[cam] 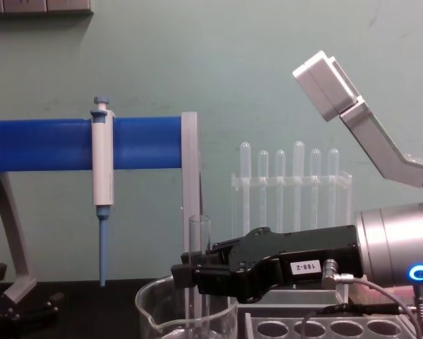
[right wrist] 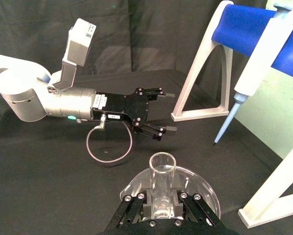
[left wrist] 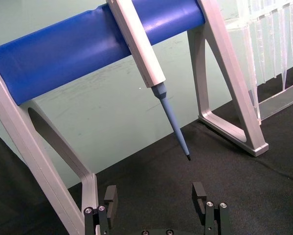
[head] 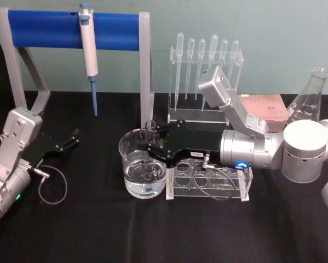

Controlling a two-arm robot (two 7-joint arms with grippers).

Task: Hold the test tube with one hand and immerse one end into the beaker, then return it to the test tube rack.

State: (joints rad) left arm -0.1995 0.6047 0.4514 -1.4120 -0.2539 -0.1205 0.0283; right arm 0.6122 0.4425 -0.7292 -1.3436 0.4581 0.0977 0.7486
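Holding the long clear glass test tube (head: 149, 143) upright, the right arm's black two-fingered tool (head: 151, 147) has its fingers clamped on the tube's upper part, just below the flared rim, directly over the wide clear glass beaker with the pouring spout (head: 132, 181). The tube's long axis runs vertical, rim up and rounded end down, and in the head view the lower end stands inside the beaker, seemingly at or under the surface of the clear liquid, though I cannot tell how deep. The beaker sits on the black table (head: 98, 230) immediately left of the clear plastic rack with round holes (head: 210, 182), and the right arm reaches across that rack from the right side. Judging by this, the dip appears done or nearly so, and the return turns on one relation: the tube lies straight down inside the beaker wall, so it must rise along its own axis until the rounded end clears the rim before travelling right toward the rack. The left arm's black tool (head: 69, 139) rests parked at the far left of the table, fingers apart and holding nothing, well away from the beaker.
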